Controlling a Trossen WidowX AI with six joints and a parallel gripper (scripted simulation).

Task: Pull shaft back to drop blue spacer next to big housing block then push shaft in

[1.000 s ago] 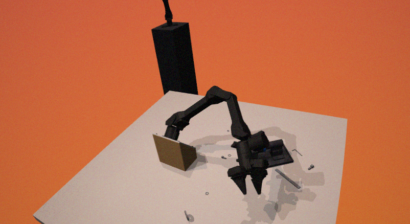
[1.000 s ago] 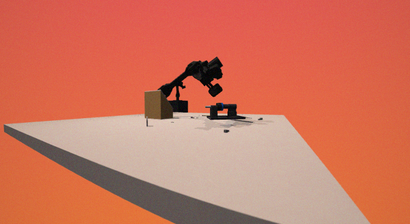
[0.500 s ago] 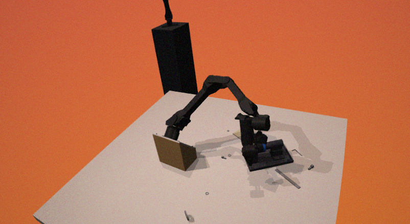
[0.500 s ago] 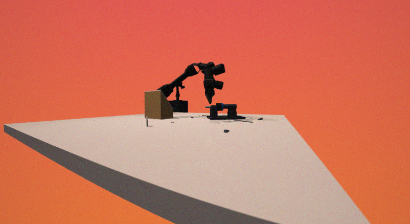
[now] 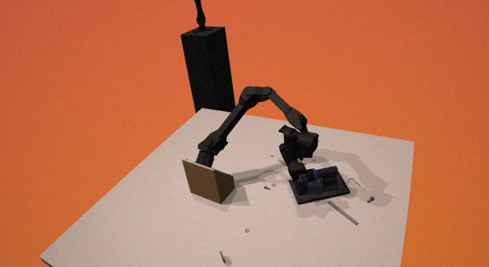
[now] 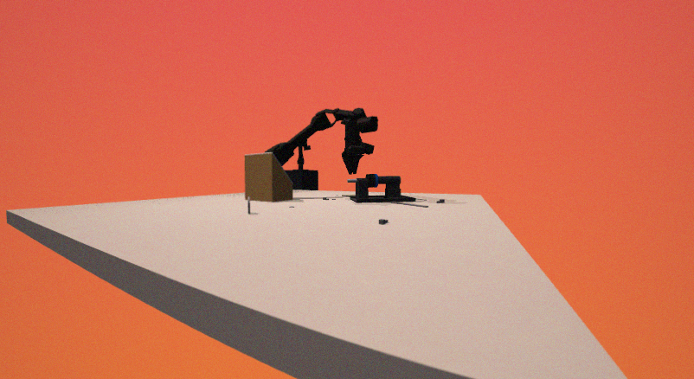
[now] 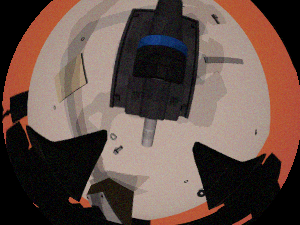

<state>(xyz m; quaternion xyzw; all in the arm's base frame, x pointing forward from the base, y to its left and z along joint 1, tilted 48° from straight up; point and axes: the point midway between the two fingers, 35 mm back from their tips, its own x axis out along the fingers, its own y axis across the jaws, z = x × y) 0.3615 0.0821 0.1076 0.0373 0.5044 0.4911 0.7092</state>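
The shaft [image 5: 289, 180] [image 6: 351, 180] [image 7: 148, 134] sticks out of the small support block [image 5: 302, 185] [image 6: 361, 189]; its bare grey end shows. The blue spacer [image 5: 314, 174] [image 6: 375, 180] [image 7: 161, 41] is in line on the shaft, beside the big housing block [image 5: 330, 179] [image 6: 393, 188]. A black section [image 7: 159, 64] lies between the blue spacer and the small block; I cannot tell separate spacers in it. The fixture stands on a dark base plate [image 5: 321, 197]. My gripper [image 6: 352, 173] [image 7: 152, 142] is open and empty, above the shaft's grey end, with the fingertips to either side in the wrist view.
A tan wedge-shaped block [image 5: 201, 182] [image 6: 258, 176] stands by the arm's base. A flat bar [image 5: 343, 213] [image 7: 223, 60], a bolt [image 5: 371, 199] and a hex key [image 5: 354, 180] lie near the fixture. A pale plate [image 7: 70, 80] lies on its other side.
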